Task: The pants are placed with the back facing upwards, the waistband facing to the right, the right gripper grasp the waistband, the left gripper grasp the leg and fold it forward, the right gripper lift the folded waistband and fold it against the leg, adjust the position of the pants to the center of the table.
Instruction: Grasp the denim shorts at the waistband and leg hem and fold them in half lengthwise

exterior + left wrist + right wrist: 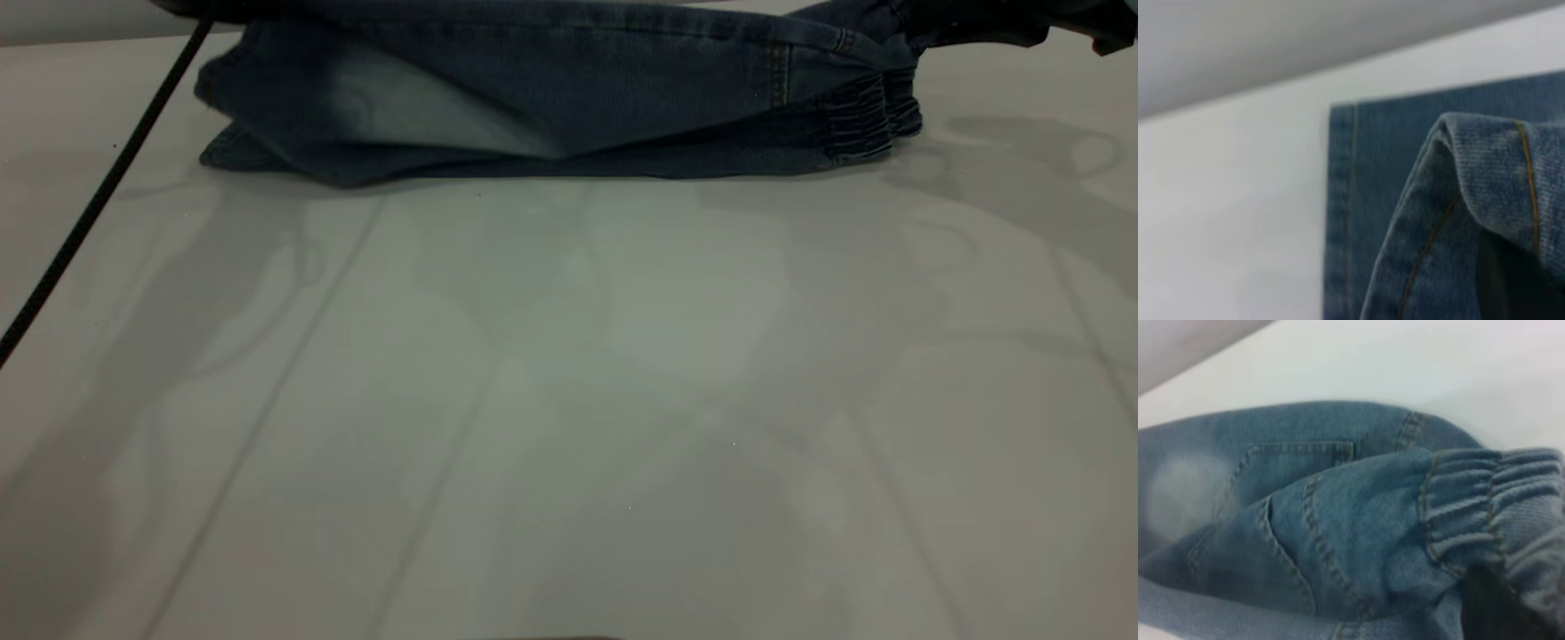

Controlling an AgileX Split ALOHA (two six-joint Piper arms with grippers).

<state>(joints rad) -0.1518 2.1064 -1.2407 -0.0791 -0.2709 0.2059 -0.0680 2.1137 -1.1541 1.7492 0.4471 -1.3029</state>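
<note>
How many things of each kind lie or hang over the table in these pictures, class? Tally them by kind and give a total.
Pants: 1
Black cable: 1
Total: 2
</note>
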